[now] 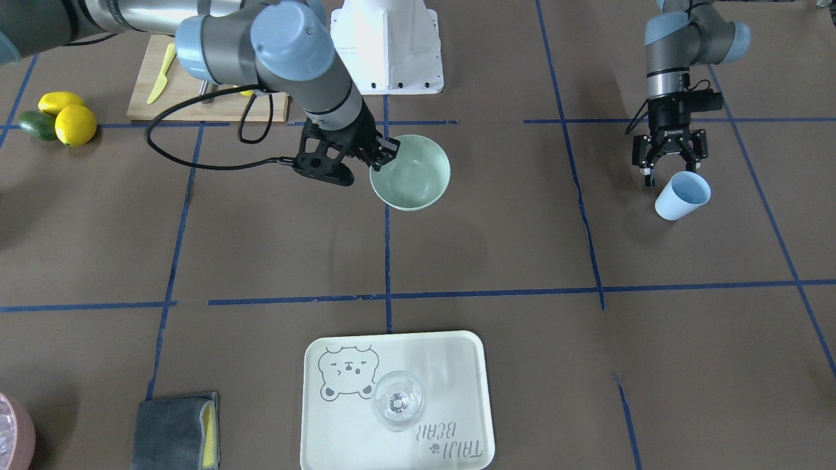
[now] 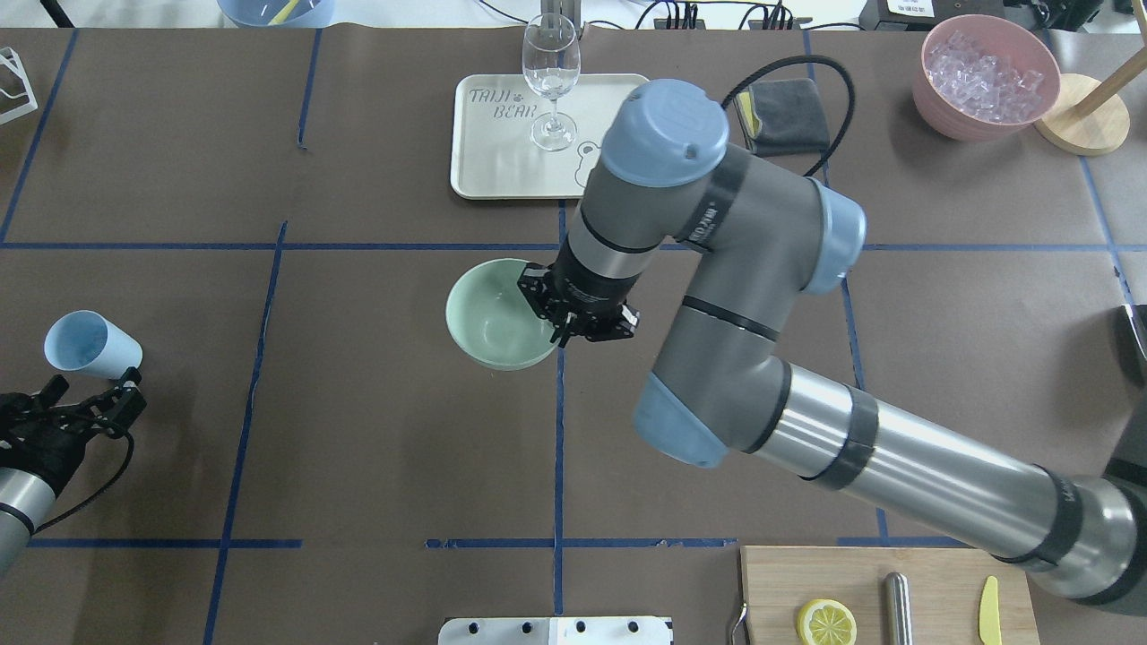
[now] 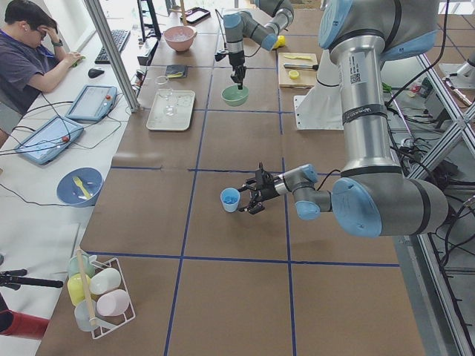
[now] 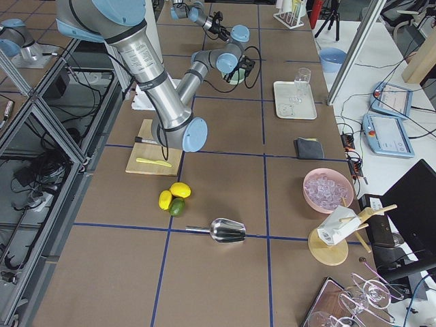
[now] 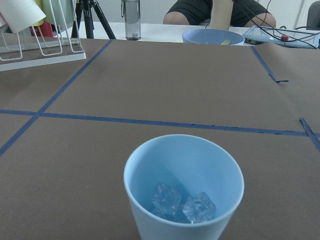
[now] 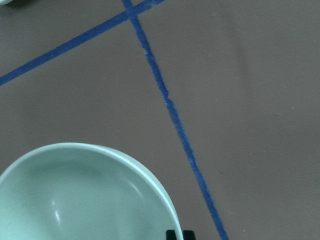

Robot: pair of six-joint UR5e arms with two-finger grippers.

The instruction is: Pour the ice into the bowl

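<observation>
The pale mint-green bowl (image 1: 411, 176) is held in the air above the table's middle and also shows in the overhead view (image 2: 488, 318). My right gripper (image 1: 384, 155) is shut on its rim; the right wrist view shows the rim (image 6: 125, 162) running down to two close fingertips at the bottom edge. The ice (image 5: 182, 205) is a couple of clear cubes in the bottom of the upright light blue cup (image 5: 184, 185). My left gripper (image 2: 94, 387) is open just behind that cup (image 2: 88, 345), its fingers to either side and not closed on it.
A cream tray (image 2: 484, 175) with a wine glass (image 2: 550, 76) stands across the table. A pink container of ice cubes (image 2: 986, 76), a grey cloth (image 2: 784, 112), a cutting board (image 2: 896, 591) with a lemon half, lemons (image 1: 68, 117) and a metal scoop (image 4: 221, 230) lie around.
</observation>
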